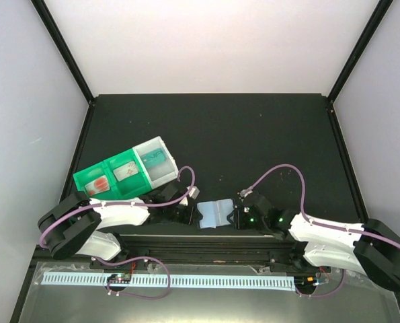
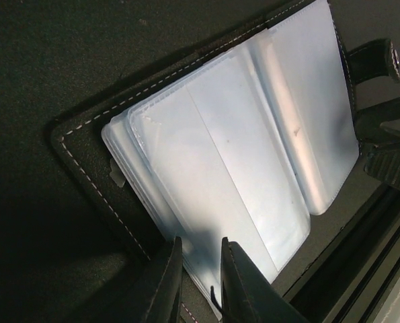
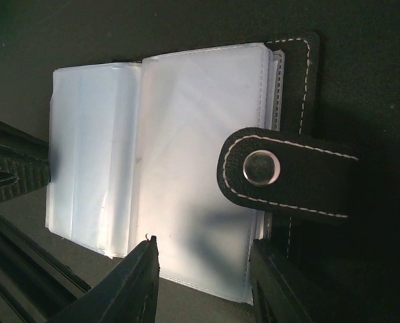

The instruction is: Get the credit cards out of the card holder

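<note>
My left pincer (image 2: 200, 247): nearly closed at one clear sleeve edge; grasping or not, I cannot tell.
My right pincer (image 3: 203, 245): released, fingers apart.
The card holder (image 1: 215, 215): one, open, lower centre.
The credit cards (image 1: 100, 183): two, in the green tray (image 1: 82, 179), left.

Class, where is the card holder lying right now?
In the top view, the card holder lies open at the centre of the near edge of the table, between the left gripper and the right gripper.

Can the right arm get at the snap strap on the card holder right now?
Probably yes. The snap strap lies uncovered on the card holder, just beyond the open right gripper, with nothing between them.
</note>
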`<state>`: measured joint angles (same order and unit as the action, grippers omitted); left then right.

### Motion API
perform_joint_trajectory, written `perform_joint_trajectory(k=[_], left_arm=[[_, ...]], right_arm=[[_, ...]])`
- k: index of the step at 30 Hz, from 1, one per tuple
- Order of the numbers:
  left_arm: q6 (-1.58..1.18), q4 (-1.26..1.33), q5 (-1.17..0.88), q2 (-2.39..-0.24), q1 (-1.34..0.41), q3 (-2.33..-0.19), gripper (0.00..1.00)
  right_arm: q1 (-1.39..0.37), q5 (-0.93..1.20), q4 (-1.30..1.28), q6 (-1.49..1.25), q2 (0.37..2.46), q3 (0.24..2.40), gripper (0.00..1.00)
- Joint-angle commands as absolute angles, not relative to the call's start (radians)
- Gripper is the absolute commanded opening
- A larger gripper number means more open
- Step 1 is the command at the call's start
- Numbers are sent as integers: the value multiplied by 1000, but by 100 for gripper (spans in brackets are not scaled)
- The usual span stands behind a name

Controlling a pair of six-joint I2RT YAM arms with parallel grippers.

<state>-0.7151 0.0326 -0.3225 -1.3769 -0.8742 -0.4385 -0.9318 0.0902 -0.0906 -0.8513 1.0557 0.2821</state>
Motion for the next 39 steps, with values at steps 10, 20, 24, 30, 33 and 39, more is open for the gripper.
perform_joint_trajectory(k=[10, 20, 24, 30, 33, 39], left_arm=[[-730, 71, -349, -1397, -900, -440, 18], [-730, 74, -345, -1399, -910, -438, 18], [-727, 71, -344, -1399, -910, -437, 18], [-724, 62, -340, -1393, -911, -434, 18], [-724, 69, -344, -1386, -914, -426, 18], [-733, 78, -345, -1381, -920, -417, 19]], right_arm=[[-937, 125, -6, -844, 1111, 314, 37], [-937, 174, 34, -818, 1099, 316, 37], [-937, 170, 14, -818, 1073, 322, 39], [-937, 160, -4, -823, 1046, 317, 41], [-937, 166, -5, -824, 1039, 316, 46], [-937, 196, 19, -827, 1032, 315, 47]])
